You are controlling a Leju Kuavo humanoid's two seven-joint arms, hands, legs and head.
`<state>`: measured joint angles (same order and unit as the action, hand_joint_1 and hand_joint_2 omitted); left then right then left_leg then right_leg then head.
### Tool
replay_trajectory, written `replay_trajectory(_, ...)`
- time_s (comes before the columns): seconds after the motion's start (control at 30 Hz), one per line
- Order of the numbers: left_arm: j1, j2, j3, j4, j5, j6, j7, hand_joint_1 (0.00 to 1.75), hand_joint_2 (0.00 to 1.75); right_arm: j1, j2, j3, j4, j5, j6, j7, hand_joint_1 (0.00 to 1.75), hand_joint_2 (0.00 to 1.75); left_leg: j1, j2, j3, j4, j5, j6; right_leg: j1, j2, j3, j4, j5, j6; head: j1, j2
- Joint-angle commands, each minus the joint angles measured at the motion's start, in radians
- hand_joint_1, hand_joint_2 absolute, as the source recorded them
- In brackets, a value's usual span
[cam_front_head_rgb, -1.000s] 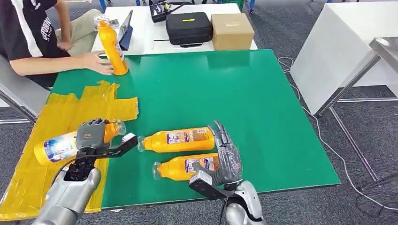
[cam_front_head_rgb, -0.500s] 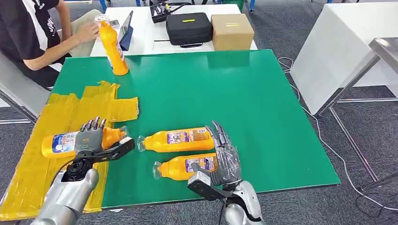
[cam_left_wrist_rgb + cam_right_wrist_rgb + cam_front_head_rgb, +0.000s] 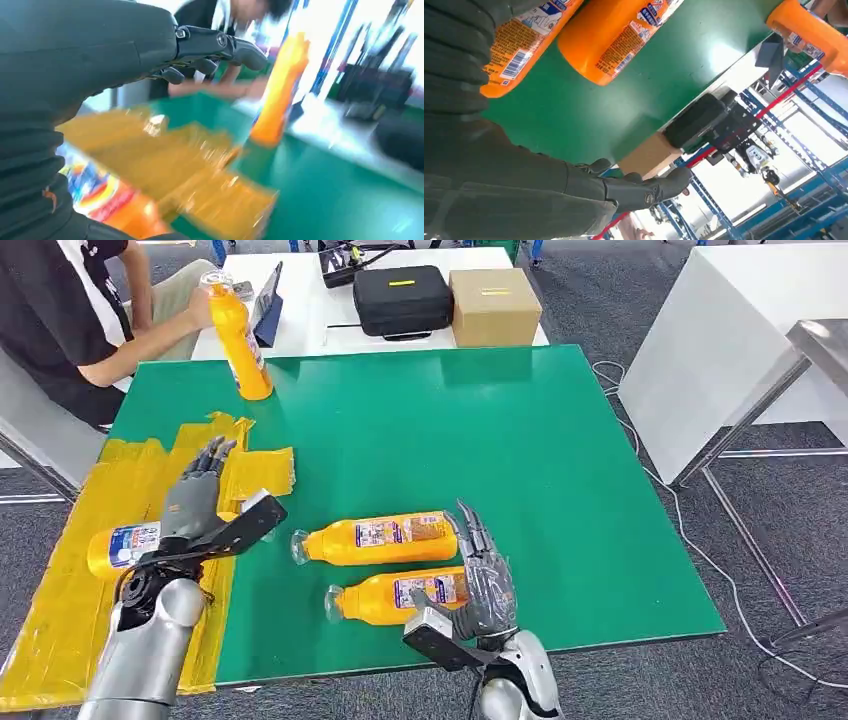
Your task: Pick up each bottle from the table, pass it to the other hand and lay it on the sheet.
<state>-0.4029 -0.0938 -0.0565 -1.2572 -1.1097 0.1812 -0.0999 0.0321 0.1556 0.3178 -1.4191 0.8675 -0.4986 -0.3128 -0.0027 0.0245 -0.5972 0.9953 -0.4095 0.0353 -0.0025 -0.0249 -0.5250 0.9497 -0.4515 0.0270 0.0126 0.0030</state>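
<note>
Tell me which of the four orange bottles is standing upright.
The orange bottle at the table's far left corner, beside the seated person. The other three lie on their sides: one on the yellow sheet, two on the green mat by the right hand.

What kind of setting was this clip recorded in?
Probably a robot lab or test hall: a green table with a taped yellow sheet, white work tables holding a black equipment case, cables on grey carpet, and a seated person tending bottles.

Bottle on the sheet partly hidden behind left hand, left wrist view motion-blurred, person cropped by frame edge
</note>
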Motion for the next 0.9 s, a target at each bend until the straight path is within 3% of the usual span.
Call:
replay_trajectory(0.03,0.042,0.058,-0.071,-0.300,0.029,0.006,0.021,0.00,1.75,-0.016,0.001,-0.012,0.074,-0.003,-0.024,-0.010,0.00,1.75,0.001,0.000,0.003,0.000,-0.002,-0.002,0.001,0.003,0.002,0.000,-0.001,-0.001,0.000,0.000)
replay_trajectory(0.2,0.101,0.062,-0.071,-0.400,0.226,0.061,-0.055,0.00,1.75,-0.013,-0.007,-0.014,0.055,0.048,-0.073,0.006,0.00,1.75,0.001,-0.001,0.004,-0.001,-0.002,-0.002,0.000,0.003,0.003,-0.001,-0.002,-0.001,0.000,0.000)
replay_trajectory(0.27,0.159,0.053,-0.081,-0.422,0.416,-0.030,-0.124,0.00,1.75,-0.024,-0.016,-0.013,0.035,0.224,-0.109,0.102,0.00,1.75,0.001,0.001,0.004,-0.001,-0.003,-0.002,0.000,0.005,0.003,-0.001,-0.002,0.000,0.000,0.000)
replay_trajectory(0.3,0.186,0.049,-0.090,-0.416,0.516,-0.087,-0.163,0.00,1.75,-0.039,-0.024,-0.016,0.028,0.349,-0.078,0.186,0.00,1.75,0.000,0.001,0.004,-0.002,-0.002,-0.002,-0.001,0.004,0.003,-0.001,-0.001,0.000,0.000,0.000)
replay_trajectory(0.4,0.249,0.041,-0.136,-0.372,0.577,-0.098,-0.231,0.00,1.75,-0.101,-0.054,-0.029,-0.027,0.481,0.059,0.317,0.00,1.75,-0.001,0.001,0.007,-0.003,-0.002,-0.002,-0.002,0.005,0.005,-0.002,-0.002,0.000,0.000,0.000)
replay_trajectory(0.47,0.269,0.034,-0.165,-0.337,0.602,-0.109,-0.253,0.00,1.75,-0.161,-0.074,-0.036,-0.029,0.496,0.142,0.336,0.00,1.75,-0.001,0.001,0.005,-0.001,-0.002,-0.002,-0.002,0.005,0.004,-0.001,-0.001,0.000,0.000,0.000)
replay_trajectory(0.7,0.260,0.008,-0.193,-0.218,0.625,-0.099,-0.259,0.00,1.75,-0.327,-0.119,-0.028,0.050,0.538,0.085,0.367,0.00,1.75,-0.001,-0.001,0.003,-0.001,0.000,-0.002,-0.002,0.003,0.002,-0.001,0.000,0.000,0.000,0.000)
replay_trajectory(0.9,0.258,0.007,-0.210,-0.184,0.638,-0.095,-0.264,0.00,1.75,-0.394,-0.120,-0.015,0.131,0.493,0.099,0.376,0.00,1.75,0.000,0.000,0.003,-0.001,0.000,-0.001,-0.001,0.002,0.003,-0.002,0.001,0.000,0.000,0.000)
